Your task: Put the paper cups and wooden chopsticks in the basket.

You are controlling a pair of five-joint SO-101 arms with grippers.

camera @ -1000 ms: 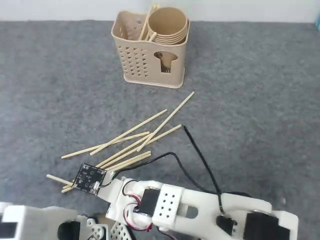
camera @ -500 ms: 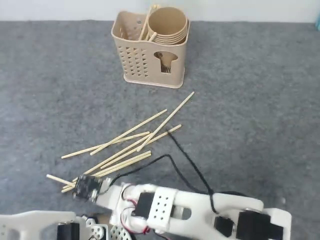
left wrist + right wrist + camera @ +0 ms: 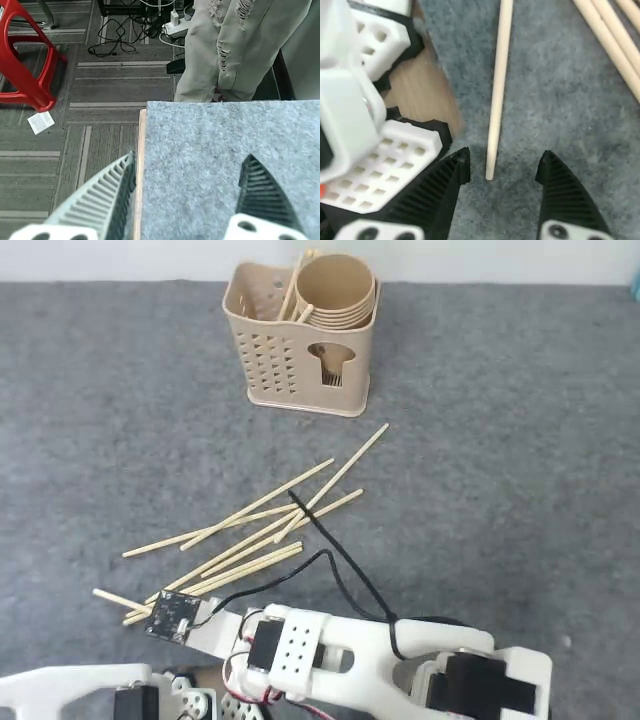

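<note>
Beige plastic basket (image 3: 300, 350), perforated and split into compartments, stands at the far side of the grey felt desk (image 3: 520, 440). One compartment holds a nested stack of paper cups (image 3: 335, 285), with a few upright chopsticks (image 3: 297, 282) just beside them. Pale, round loose chopsticks (image 3: 258, 504) lie scattered on the felt, well apart from the basket. The right arm's jaws, ribbed, are spread wide around the blunt end of a single chopstick (image 3: 497, 95), not touching it. The left arm's jaws are also wide, holding nothing, over the desk's edge.
</note>
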